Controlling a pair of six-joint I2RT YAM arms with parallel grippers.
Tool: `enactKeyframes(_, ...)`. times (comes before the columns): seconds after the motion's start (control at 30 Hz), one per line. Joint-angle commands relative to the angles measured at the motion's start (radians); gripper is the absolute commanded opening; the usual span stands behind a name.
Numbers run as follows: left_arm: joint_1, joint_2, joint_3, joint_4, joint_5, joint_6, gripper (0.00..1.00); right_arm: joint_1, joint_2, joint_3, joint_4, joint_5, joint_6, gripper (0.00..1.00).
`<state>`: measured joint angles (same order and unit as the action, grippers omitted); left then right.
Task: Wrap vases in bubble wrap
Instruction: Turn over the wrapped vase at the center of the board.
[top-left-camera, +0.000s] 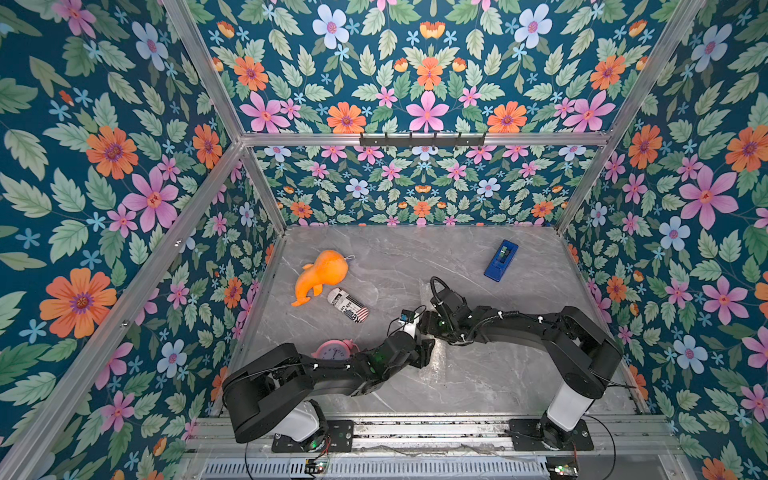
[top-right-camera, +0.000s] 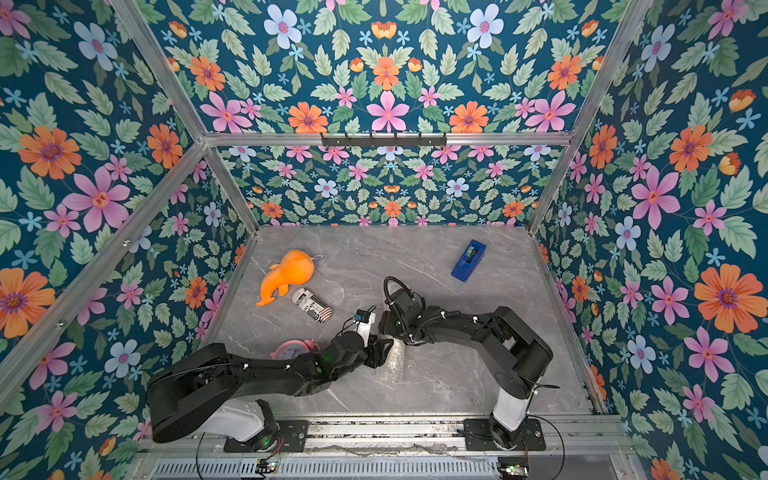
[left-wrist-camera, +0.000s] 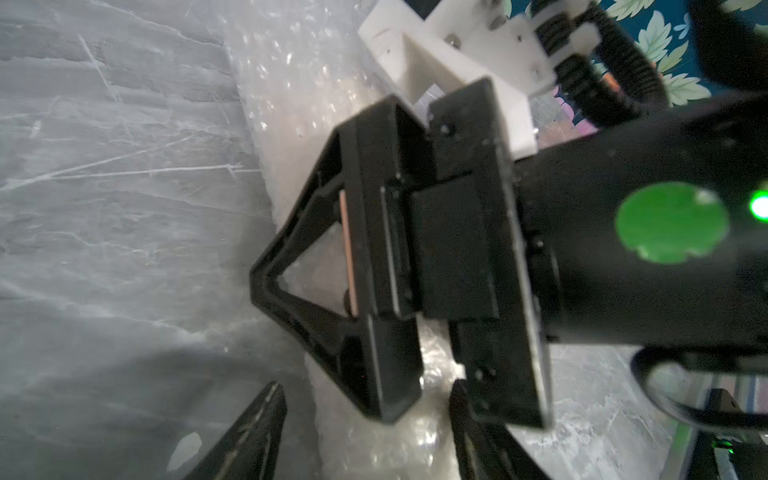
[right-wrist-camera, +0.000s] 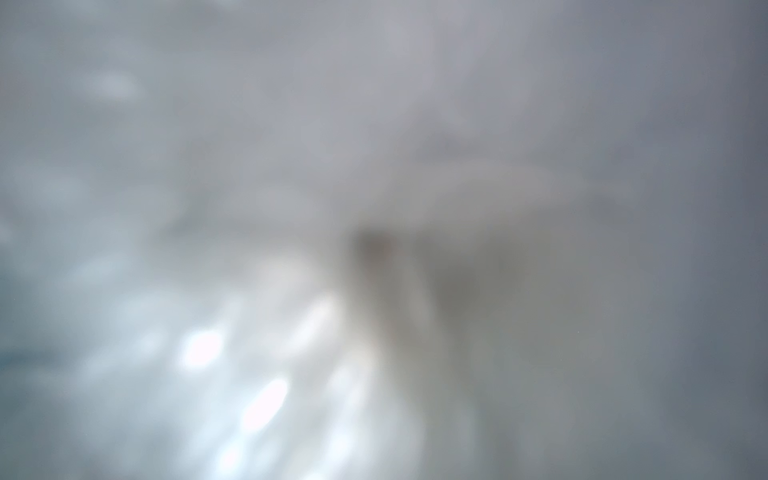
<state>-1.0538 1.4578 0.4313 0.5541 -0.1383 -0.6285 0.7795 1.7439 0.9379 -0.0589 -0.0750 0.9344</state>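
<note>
Bubble wrap lies bunched near the middle of the surface, the vase seemingly hidden inside. Left gripper straddles it with right gripper alongside; I cannot tell whether either's jaws clamp. Mid-roll: next, tuck the loose edge.

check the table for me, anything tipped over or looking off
The printed can lies on its side beside the orange plush toy, also lying flat. The pink alarm clock is half hidden by the left arm. The right wrist view is pure blur.
</note>
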Motion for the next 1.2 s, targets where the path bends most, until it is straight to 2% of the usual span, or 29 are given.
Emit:
enactKeyframes(0.0,0.001,0.018,0.002,-0.122,-0.004,0.004,0.64,0.003,-0.005,0.002,-0.083,0.013,0.035,0.85)
enactKeyframes(0.07,0.001,0.027,0.009,-0.135,-0.012,0.001,0.63,0.002,-0.003,0.01,-0.097,0.021,0.036,0.93)
enactKeyframes(0.2,0.002,0.043,0.02,-0.151,-0.014,0.0,0.62,0.003,-0.002,0.029,-0.136,0.036,0.03,0.98)
enactKeyframes(0.77,0.001,0.072,0.06,-0.197,-0.01,0.01,0.57,-0.012,-0.126,0.093,-0.291,0.153,-0.029,0.99)
enactKeyframes(0.97,0.002,0.066,0.06,-0.201,-0.008,0.012,0.57,-0.053,-0.199,0.088,-0.339,0.168,-0.069,0.85)
enactKeyframes(1.07,0.001,0.065,0.06,-0.201,-0.006,0.011,0.56,-0.087,-0.294,0.048,-0.327,0.207,-0.113,0.7)
enactKeyframes(1.17,0.001,0.06,0.06,-0.202,-0.001,0.007,0.56,-0.195,-0.419,-0.03,-0.262,0.17,-0.171,0.52)
